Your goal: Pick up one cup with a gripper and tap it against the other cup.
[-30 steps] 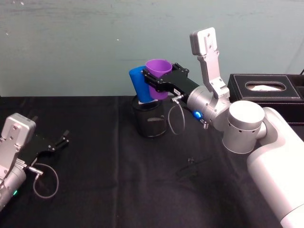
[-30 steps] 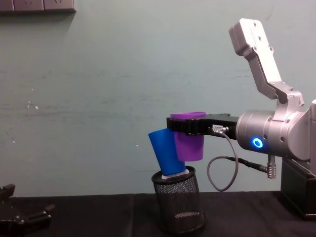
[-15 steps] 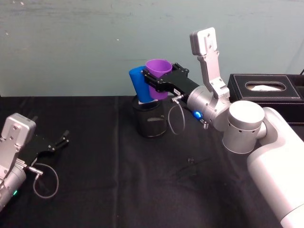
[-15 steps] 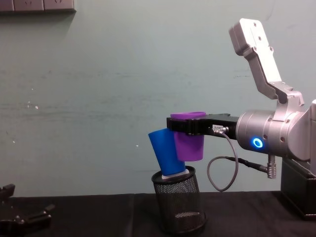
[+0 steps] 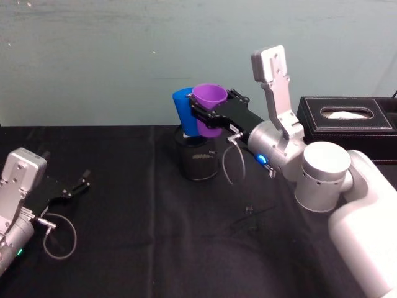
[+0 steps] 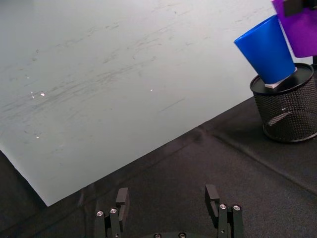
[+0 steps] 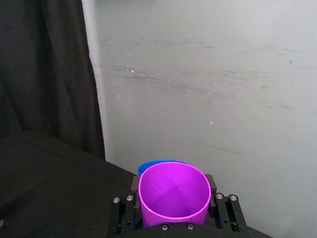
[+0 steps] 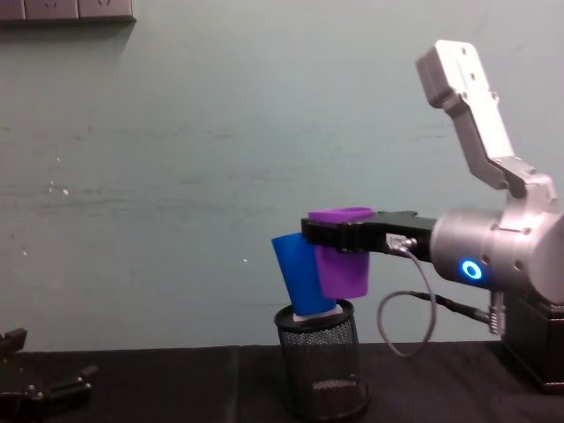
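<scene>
Purple cup [image 8: 343, 264] in right gripper [image 8: 330, 236], against blue cup [image 8: 300, 278]

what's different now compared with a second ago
The right gripper, shut on the purple cup, has carried it slightly lower and toward the robot's right, and the arm's wrist has dropped with it. The purple cup remains against the blue cup, which stands tilted on top of the mesh pen holder as before. The left gripper stays open above the black table, unmoved.
</scene>
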